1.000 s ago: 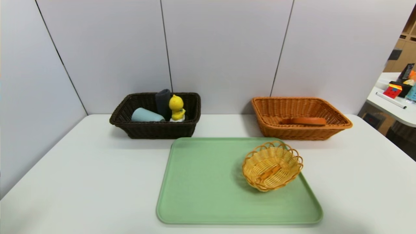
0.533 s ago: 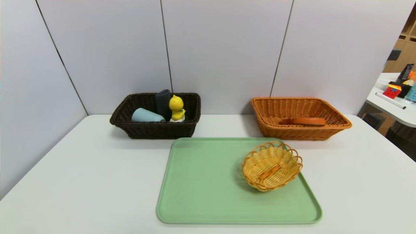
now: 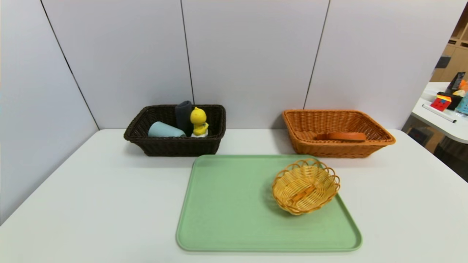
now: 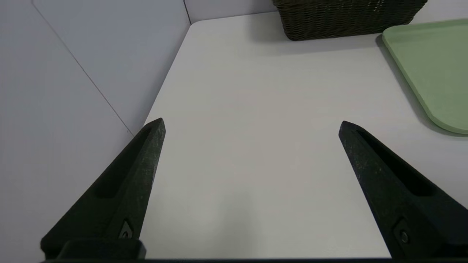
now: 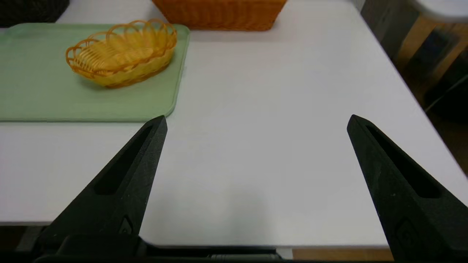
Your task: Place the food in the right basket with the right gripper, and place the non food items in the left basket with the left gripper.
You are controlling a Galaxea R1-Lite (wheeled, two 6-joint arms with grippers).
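Observation:
The dark brown left basket (image 3: pixel 146 140) stands at the back left and holds a blue-grey cup (image 3: pixel 164 130), a dark grey pouch (image 3: pixel 183 113) and a yellow duck toy (image 3: pixel 199 120). In the orange-tan right basket (image 3: pixel 380 140) at the back right lies the bread slice (image 3: pixel 345 136), showing its orange-brown crust. Neither arm shows in the head view. My left gripper (image 4: pixel 251 126) hovers open and empty over bare table near the front left, with that basket (image 4: pixel 347 20) far ahead. My right gripper (image 5: pixel 256 121) is open and empty over the table's front right edge.
A green tray (image 3: pixel 226 212) lies mid-table with a small round yellow wicker bowl (image 3: pixel 305 185) on its right half. Grey partition walls close the back and left. A side table with coloured items (image 3: pixel 444 106) stands beyond the right edge.

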